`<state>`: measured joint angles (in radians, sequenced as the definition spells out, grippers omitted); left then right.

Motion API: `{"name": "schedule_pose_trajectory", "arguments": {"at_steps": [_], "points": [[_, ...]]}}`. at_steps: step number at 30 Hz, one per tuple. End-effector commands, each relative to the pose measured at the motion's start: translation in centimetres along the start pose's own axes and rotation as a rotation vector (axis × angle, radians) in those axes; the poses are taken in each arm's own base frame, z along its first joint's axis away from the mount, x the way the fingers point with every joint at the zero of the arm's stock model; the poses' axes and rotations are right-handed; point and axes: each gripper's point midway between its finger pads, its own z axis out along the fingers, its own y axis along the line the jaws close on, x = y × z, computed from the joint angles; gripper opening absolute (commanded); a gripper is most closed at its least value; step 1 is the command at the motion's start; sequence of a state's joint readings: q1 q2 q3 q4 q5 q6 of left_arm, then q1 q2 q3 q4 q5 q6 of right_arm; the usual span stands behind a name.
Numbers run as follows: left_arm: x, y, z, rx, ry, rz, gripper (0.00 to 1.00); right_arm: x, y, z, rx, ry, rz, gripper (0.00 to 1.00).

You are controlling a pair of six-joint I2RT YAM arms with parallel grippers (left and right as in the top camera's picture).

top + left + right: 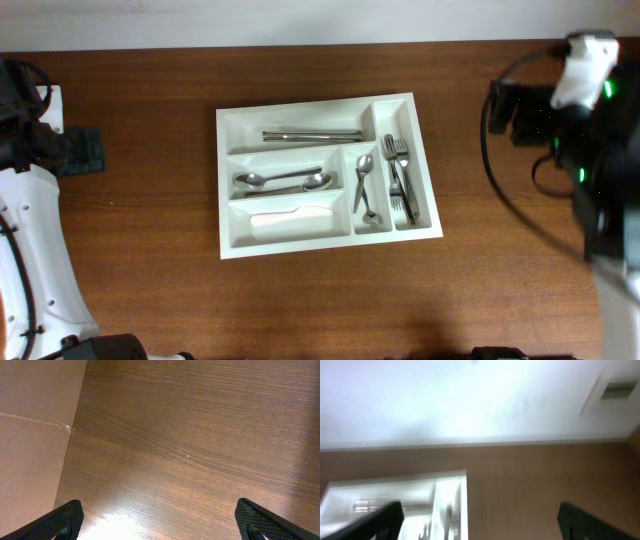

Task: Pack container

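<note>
The white cutlery tray (228, 180) lies in the middle of the wooden table. Its top long compartment holds chopsticks (312, 135), the middle one two spoons (285, 181), the bottom one a white knife (292, 214). The two narrow compartments hold small spoons (364, 185) and forks (397, 175). The tray's far corner shows blurred in the right wrist view (395, 485). My left gripper (160, 525) is open and empty over bare wood at the far left. My right gripper (480, 520) is open and empty, raised to the right of the tray.
The left arm is at the table's left edge and the right arm (585, 110) at the right edge with black cables. A pale wall runs behind the table. A cardboard-coloured surface (30, 435) borders the table in the left wrist view.
</note>
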<state>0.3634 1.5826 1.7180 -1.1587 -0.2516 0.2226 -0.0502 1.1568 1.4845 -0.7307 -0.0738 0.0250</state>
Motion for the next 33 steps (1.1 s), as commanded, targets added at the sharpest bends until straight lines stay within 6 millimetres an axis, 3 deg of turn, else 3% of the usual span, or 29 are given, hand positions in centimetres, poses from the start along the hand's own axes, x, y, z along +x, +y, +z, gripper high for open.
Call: {"name": "schedule_pose_trajectory", "arguments": {"at_steps": [1,5,10,18,24,33], "points": [[0.1,0.1,0.4,0.002,0.008,-0.016,0.99,3.7,0.5,-0.5,-0.020,-0.039,-0.014,0.99],[0.1,0.1,0.4,0.003,0.008,-0.016,0.99,8.3,0.8,-2.1,-0.044,-0.142,-0.023,0.99],[0.1,0.1,0.4,0.002,0.008,-0.016,0.99,15.4,1.8,-3.8,-0.106,-0.156,-0.029,0.99],[0.1,0.1,0.4,0.002,0.008,-0.016,0.99,23.1,3.4,-3.6,-0.217,-0.153,-0.038,0.99],[0.1,0.1,0.4,0.003,0.008,-0.016,0.99,26.4,3.3,-2.6,-0.219,-0.141,-0.036,0.99],[0.1,0.1,0.4,0.003,0.009,-0.016,0.99,29.4,3.1,-1.2,-0.218,-0.096,-0.029,0.99]]}}
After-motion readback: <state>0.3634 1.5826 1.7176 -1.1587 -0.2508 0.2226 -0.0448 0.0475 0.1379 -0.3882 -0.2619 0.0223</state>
